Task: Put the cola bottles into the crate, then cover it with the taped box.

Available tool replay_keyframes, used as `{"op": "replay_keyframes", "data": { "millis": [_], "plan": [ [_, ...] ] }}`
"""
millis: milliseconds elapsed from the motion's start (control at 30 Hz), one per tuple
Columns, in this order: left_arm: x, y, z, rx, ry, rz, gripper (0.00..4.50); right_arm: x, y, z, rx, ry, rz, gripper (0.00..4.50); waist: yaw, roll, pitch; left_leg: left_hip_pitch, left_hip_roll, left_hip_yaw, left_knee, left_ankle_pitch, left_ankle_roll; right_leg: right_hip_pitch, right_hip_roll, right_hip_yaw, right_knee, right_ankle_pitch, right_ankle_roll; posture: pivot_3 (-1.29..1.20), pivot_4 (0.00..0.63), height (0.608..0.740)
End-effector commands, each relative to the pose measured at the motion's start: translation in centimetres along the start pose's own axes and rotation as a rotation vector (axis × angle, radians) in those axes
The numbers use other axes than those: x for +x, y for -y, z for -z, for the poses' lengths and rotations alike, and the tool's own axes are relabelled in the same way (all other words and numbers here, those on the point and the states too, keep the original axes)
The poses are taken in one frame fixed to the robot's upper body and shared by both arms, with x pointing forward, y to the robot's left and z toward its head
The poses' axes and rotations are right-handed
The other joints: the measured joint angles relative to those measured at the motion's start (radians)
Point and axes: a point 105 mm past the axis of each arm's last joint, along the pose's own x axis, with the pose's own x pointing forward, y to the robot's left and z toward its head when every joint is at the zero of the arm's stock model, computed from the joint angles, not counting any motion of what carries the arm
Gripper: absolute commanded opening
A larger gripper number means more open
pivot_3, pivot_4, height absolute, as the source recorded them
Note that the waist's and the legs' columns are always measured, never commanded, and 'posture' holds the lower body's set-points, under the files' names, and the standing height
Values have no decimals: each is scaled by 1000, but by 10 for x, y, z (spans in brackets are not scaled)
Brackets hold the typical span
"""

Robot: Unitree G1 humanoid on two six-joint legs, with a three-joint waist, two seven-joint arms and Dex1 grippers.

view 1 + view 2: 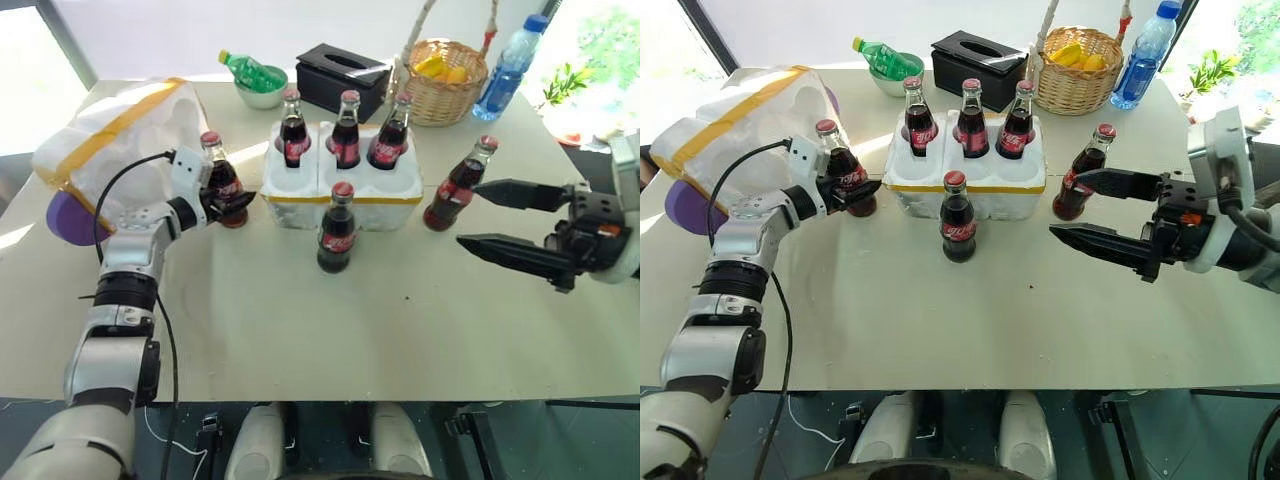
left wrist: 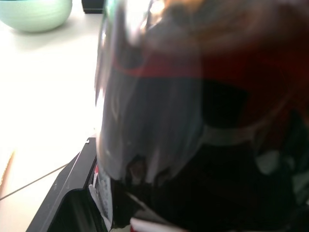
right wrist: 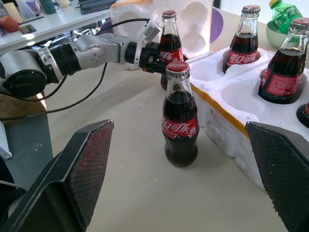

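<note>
Left eye view: the taped box (image 1: 115,145) lies tipped on the surface (image 1: 400,330) behind the left gripper (image 1: 228,200), out of the way until covering time. That gripper's fingers sit on either side of a cola bottle (image 1: 220,178), low on its body, likely for a steady lift; whether they have clenched yet I cannot tell. Just past the fingers stands the crate (image 1: 345,190), three bottles upright in its back wells, front wells free. A fourth bottle (image 1: 337,230) stands before it. The right gripper (image 1: 500,215) hangs with fingers spread wide and empty; a fifth bottle (image 1: 455,188) stands just beyond their tips.
</note>
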Motion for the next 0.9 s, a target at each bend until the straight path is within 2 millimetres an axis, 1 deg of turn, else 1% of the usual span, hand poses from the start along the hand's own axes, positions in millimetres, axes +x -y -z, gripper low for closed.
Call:
{"op": "replay_keyframes", "data": {
  "millis": [33, 67, 167, 233, 267, 333, 367, 433, 467, 567, 667, 767, 800, 900],
  "plan": [
    [-26, -3, -29, 28, 70, 38, 2887, 2, -2, -9, -41, 23, 0, 4500, -4, -1, 0, 0, 0, 0, 0, 0, 0, 0, 0, 0, 0, 0, 0, 0, 150, 740],
    [-31, 0, -32, 22, 71, 58, 2887, 3, -1, -9, -39, 23, 1, 4500, -3, -1, 0, 0, 0, 0, 0, 0, 0, -1, 0, 0, 0, 0, 0, 0, 150, 740],
    [-55, 17, -49, -27, 68, 191, 2887, 5, 0, -7, -37, 16, 5, 4500, -2, -2, 1, -2, 1, 0, 0, 0, -1, -2, 0, 0, 0, 0, 0, 0, 150, 740],
    [-70, 36, -63, -44, 44, 328, 2887, 6, 1, -6, -35, 13, 10, 4500, 3, -3, 2, -2, 1, 0, 0, 0, -1, -2, 0, 0, 0, 0, 0, 0, 150, 740],
    [-74, 47, -79, -50, 57, 404, 2887, 7, 1, -4, -33, 11, 15, 4500, 5, -4, 2, -3, 1, 0, 0, 0, -1, -2, 0, 0, 0, 0, 0, 0, 150, 740],
    [-75, 57, -99, -62, 82, 478, 2887, 9, 2, -3, -32, 10, 20, 4500, 14, -4, 2, -3, 0, -1, 1, 0, -1, -2, 0, 0, 0, 0, 0, 0, 150, 740],
    [-69, 59, -114, -66, 124, 494, 2887, 10, 2, -2, -32, 11, 22, 4500, 20, -4, 2, -3, -1, -1, 1, 0, -1, -1, -1, 0, -1, 0, 0, 0, 150, 740],
    [-52, 59, -134, -66, 181, 499, 2887, 11, 1, 0, -33, 11, 27, 4500, 33, -4, 3, -3, -1, -1, 3, 0, 0, 1, -1, 0, -1, 0, 0, 0, 150, 740],
    [-45, 59, -140, -64, 196, 500, 2887, 12, 1, 0, -34, 12, 29, 4500, 34, -4, 3, -3, -1, -2, 4, 0, 0, 1, 0, 0, -1, 0, 0, 0, 150, 740],
    [-12, 57, -147, -8, 219, 469, 2887, 13, 2, 2, -36, 17, 49, 4500, 29, -4, 2, -1, -2, -1, 5, 0, 1, 4, 0, 0, -1, 1, 2, 0, 150, 740],
    [13, 55, -146, 31, 221, 438, 2887, 14, 1, 3, -35, 23, 58, 4500, 25, -4, 2, -1, -3, -1, 5, 0, 1, 4, 1, 0, -1, 1, 2, 0, 150, 740],
    [35, 62, -138, 39, 206, 453, 2887, 15, -1, 6, -25, 30, 66, 4500, 24, -5, 3, -2, -2, 0, 5, 0, 1, 1, 4, 0, -1, 1, 2, 0, 150, 740],
    [39, 63, -136, 44, 201, 457, 2887, 16, -1, 7, -24, 32, 68, 4500, 25, -5, 3, -3, -2, 0, 4, 0, 1, 0, 4, 0, -1, 1, 2, 0, 150, 740],
    [50, 65, -120, 102, 156, 448, 2887, 18, -1, 9, -17, 39, 77, 4500, 25, -6, 3, -3, -2, 1, 4, 0, 1, 0, 3, 0, -1, 1, 2, 0, 150, 740]
  ]
}}
